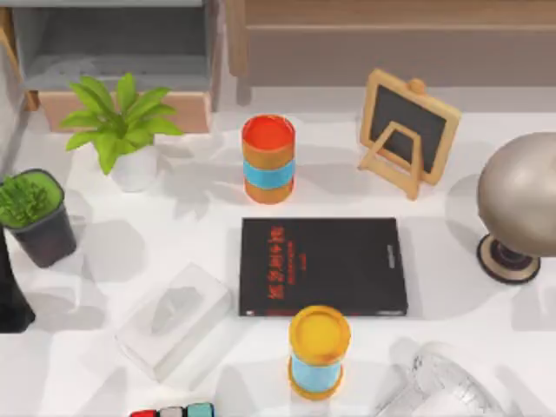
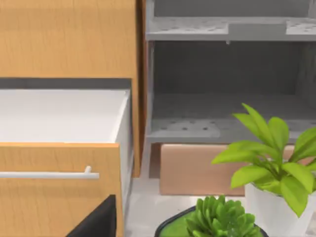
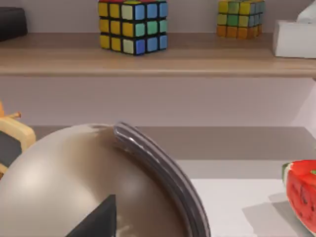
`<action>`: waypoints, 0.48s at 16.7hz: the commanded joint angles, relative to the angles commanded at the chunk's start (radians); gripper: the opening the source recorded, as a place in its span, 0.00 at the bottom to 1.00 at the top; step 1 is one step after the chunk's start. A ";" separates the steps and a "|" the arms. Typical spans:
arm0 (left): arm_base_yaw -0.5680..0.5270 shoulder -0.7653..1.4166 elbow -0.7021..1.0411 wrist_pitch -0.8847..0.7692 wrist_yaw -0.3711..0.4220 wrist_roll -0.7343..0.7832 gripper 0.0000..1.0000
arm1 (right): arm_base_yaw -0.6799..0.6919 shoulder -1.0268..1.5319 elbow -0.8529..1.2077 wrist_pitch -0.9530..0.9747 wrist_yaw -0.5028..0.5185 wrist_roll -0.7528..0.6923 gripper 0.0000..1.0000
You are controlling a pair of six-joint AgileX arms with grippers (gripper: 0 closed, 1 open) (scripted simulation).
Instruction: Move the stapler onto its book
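Well, the white table (image 1: 486, 347) carries all things in the top view. The book (image 1: 322, 266) lies flat at the centre of the frame, its long axis running from left to right. Its red lettering sits near the left end and the thin strip of white print near the right end.

At the right edge stands a grey globe (image 1: 521, 195). A clear tissue box (image 1: 174, 320) lies at the lower left of the book, apart from it. Two green plants (image 1: 122, 122) stand in the upper left. A wood-framed chalkboard easel (image 1: 408, 130) stands above the book's right end. A red-topped cylinder (image 1: 268, 159) stands just above the book, and a yellow-topped cylinder (image 1: 319, 351) just below it.

The left wrist view gives what the top view does not: an open wooden drawer (image 2: 59, 148) with a metal handle, beside a grey shelf (image 2: 227, 74). The right wrist view looks over the globe to a wooden ledge (image 3: 158, 54) with two colour cubes (image 3: 133, 25).

Of the left gripper (image 2: 96, 219) and the right gripper (image 3: 96, 219) I see a dark wedge at the lower frame edge; released or clenched, I cannot tell.
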 joint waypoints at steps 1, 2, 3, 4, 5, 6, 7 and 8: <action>0.000 0.000 0.000 0.000 0.000 0.000 1.00 | 0.000 0.000 0.000 0.000 0.000 0.000 1.00; 0.000 0.000 0.000 0.000 0.000 0.000 1.00 | 0.000 0.000 0.000 0.000 0.000 0.000 1.00; 0.002 0.009 0.007 -0.008 -0.001 0.001 1.00 | 0.000 0.000 0.000 0.000 0.000 0.000 1.00; 0.005 0.027 0.023 -0.025 -0.002 0.003 1.00 | 0.000 0.000 0.000 0.000 0.000 0.000 1.00; 0.011 0.055 0.046 -0.049 -0.004 0.005 1.00 | 0.000 0.000 0.000 0.000 0.000 0.000 1.00; 0.019 0.096 0.080 -0.084 -0.007 0.008 1.00 | 0.000 0.000 0.000 0.000 0.000 0.000 1.00; 0.029 0.148 0.123 -0.124 -0.011 0.011 1.00 | 0.000 0.000 0.000 0.000 0.000 0.000 1.00; 0.040 0.209 0.173 -0.169 -0.014 0.013 1.00 | 0.000 0.000 0.000 0.000 0.000 0.000 1.00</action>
